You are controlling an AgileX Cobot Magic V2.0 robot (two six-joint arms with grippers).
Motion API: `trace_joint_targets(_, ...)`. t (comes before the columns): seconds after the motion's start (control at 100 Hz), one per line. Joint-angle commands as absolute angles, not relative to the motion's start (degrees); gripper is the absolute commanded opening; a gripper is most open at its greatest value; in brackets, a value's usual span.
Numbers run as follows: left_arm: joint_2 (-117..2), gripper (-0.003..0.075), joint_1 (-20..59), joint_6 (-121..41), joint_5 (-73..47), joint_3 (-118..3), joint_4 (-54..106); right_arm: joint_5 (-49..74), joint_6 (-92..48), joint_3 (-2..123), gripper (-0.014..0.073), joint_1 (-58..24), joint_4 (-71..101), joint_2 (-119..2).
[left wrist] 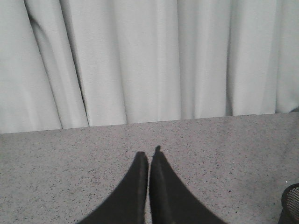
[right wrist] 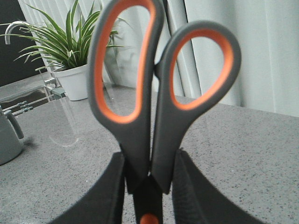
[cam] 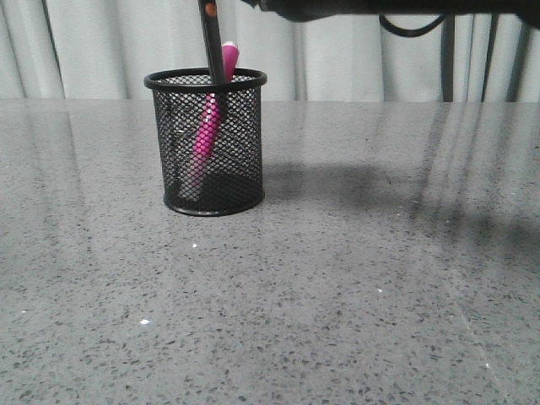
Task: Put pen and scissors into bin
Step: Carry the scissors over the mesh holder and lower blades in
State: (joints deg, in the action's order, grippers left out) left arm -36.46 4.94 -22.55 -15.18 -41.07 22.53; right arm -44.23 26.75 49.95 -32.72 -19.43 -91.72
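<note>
The black wire-mesh bin (cam: 213, 143) stands on the grey table at the left of the front view. The magenta pen (cam: 205, 135) leans inside it, its whitish end above the rim. The scissors' dark blades (cam: 213, 46) hang point-down into the bin's mouth, the orange pivot dot at the frame's top. My right gripper (right wrist: 150, 161) is shut on the scissors (right wrist: 154, 98) just below the orange-lined handle loops; in the front view it is hidden above the frame. My left gripper (left wrist: 149, 156) is shut and empty over bare table, with the bin's edge (left wrist: 290, 203) at its side.
A white curtain (cam: 354, 51) hangs behind the table. The right arm (cam: 363, 8) runs across the top of the front view. The right wrist view shows a potted plant (right wrist: 70, 56), a clear glass (right wrist: 63, 116) and a grey mug (right wrist: 9, 135) on the counter.
</note>
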Motion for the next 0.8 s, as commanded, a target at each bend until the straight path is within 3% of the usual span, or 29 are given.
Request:
trace_joint_targets(0.0,-36.3,-0.0022,4.8,-22.1,-11.1,-42.8,23.0,-51.1,26.1,51.3,-0.0075,-32.3,-18.6,-90.2)
trace_joint_targets(0.79,-36.3,-0.0022,4.8,-22.3,-11.3,-42.8,23.0,-53.5,19.7,44.6,-0.0075,-32.3,-18.6,-90.3)
